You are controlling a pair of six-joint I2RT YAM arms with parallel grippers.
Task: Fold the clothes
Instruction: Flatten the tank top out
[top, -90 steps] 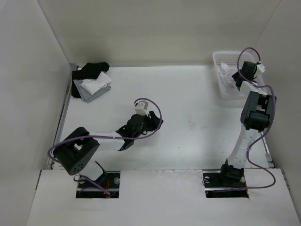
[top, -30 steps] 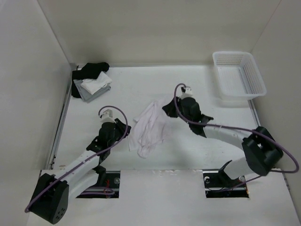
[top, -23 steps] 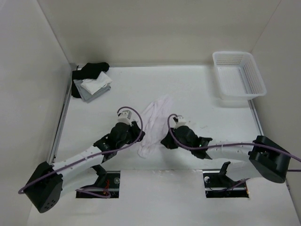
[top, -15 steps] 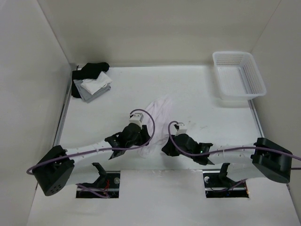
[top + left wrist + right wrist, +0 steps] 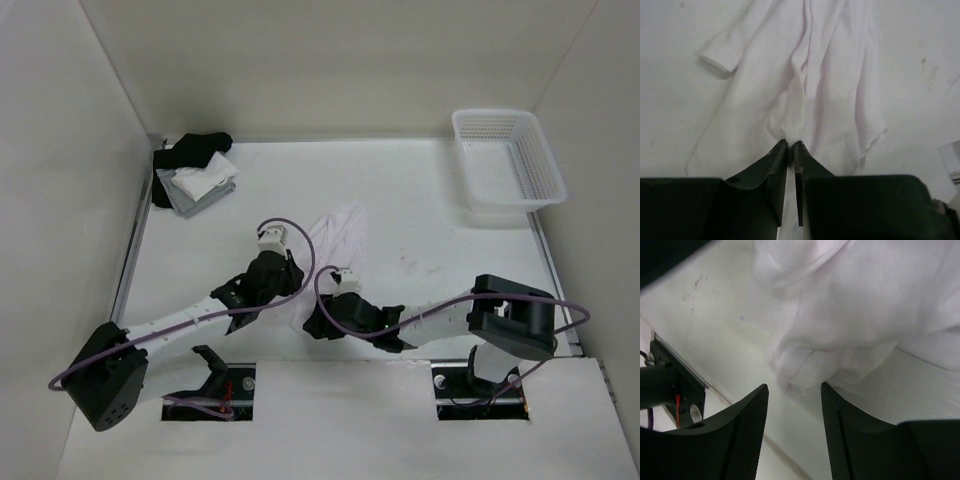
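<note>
Both arms have swung in to the near end of the top [image 5: 338, 228].
Left end effector [image 5: 791, 145] clamps a fold; right end effector [image 5: 792, 390] gapes over the bunched edge. Top lies crumpled mid-surface [image 5: 430, 200], nothing folded yet.

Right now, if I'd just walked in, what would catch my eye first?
A crumpled white top lies mid-table, the left pincer shut on a fold of it and the right pincer open at its near edge. A white plastic mesh basket sits far right; a pile of black, white and grey garments far left.
</note>
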